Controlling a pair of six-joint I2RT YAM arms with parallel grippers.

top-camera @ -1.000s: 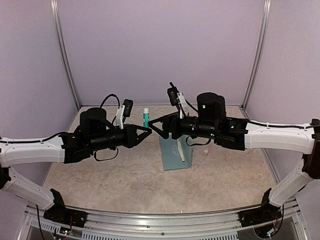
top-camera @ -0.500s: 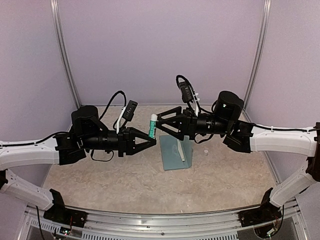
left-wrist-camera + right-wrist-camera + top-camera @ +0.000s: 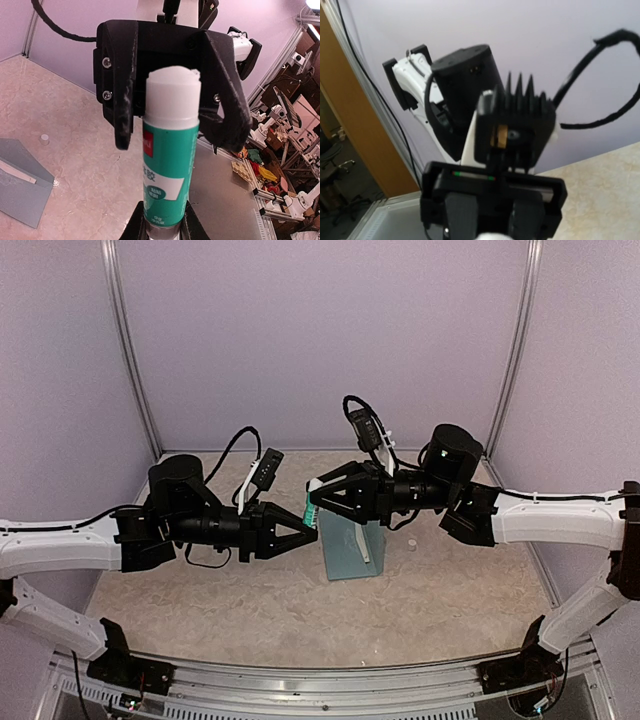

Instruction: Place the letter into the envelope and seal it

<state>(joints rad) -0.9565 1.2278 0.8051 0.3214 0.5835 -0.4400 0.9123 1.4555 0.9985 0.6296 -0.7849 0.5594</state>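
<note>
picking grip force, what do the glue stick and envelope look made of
Glue stick: smooth, slightly glossy plastic tube, judging by its sheen, wrapped in green print. Envelope: thin matte teal-blue paper, probably, given its crisp folded flap and flat look.

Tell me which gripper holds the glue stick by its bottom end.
The left gripper, clamped low on the glue stick; the right gripper flanks its white cap.

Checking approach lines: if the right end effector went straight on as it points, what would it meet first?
The white top of the glue stick held by the left end effector; the top sits between the right end effector's fingers.
</note>
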